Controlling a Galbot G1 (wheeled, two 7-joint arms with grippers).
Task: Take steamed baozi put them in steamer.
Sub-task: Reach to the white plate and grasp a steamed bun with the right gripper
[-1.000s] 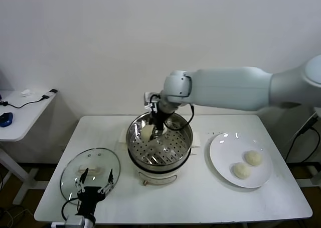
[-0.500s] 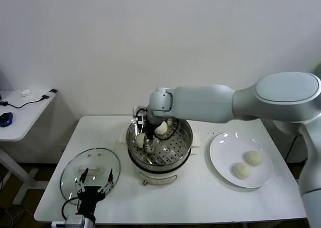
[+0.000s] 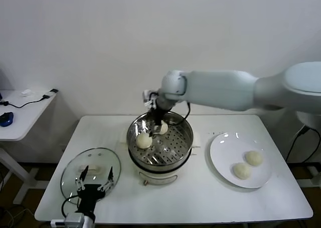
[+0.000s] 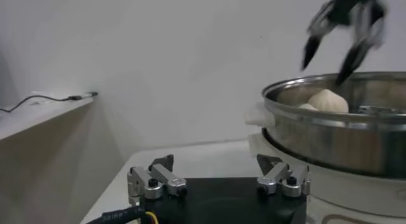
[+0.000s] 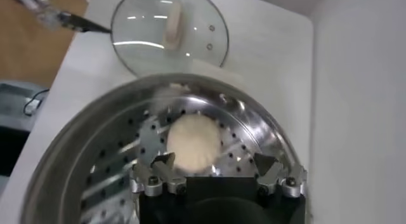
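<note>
right gripper (image 3: 156,118) | fingers wide, empty, above steamer (image 3: 184,137) | next buns (image 3: 247,164) on plate (image 3: 220,150) toward table's right edge | left gripper (image 3: 94,184) wide, idle over lid (image 3: 108,160)

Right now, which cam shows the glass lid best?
Head view: the whole glass lid lies flat on the table, left of the steamer, with the open left gripper over its near edge. Right wrist view shows it too, farther off beyond the steamer rim, handle visible. Left wrist view doesn't show it.
</note>
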